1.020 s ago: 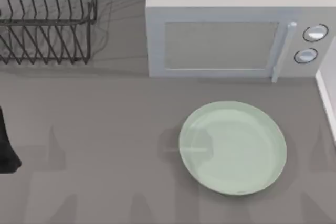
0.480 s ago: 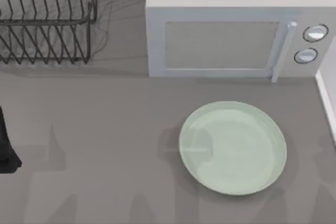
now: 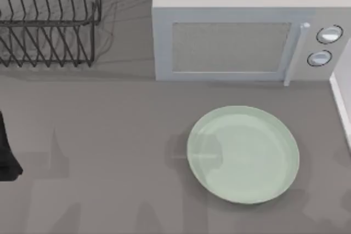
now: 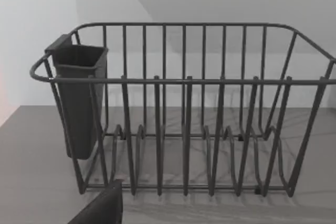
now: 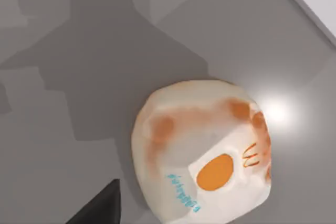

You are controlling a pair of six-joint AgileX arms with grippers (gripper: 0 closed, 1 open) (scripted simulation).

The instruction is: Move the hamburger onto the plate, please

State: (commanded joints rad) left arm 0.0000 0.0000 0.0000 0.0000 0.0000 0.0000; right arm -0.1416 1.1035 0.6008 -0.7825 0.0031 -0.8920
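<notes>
My right wrist camera looks almost straight down on the hamburger (image 5: 202, 150), a pale bun with tan-orange patches sitting on the grey bench (image 5: 63, 145); from above I see the plate (image 3: 243, 154), bare, toward the right of the bench in front of the microwave (image 3: 247, 28). Only a dark corner of my right gripper (image 5: 97, 205) edges into its own view, so I cannot tell whether its fingers are spread or pressed together. I judge the step in hand to be the approach for the pick: I should centre over the bun before descending, take it across its widest part, and squeeze gently since it looks soft. My left arm (image 3: 6, 152) sits parked at the bench's left edge, its camera facing the dish rack (image 4: 184, 108) with its dark cup (image 4: 79, 98); whether my left gripper is spread or closed I cannot tell either.
</notes>
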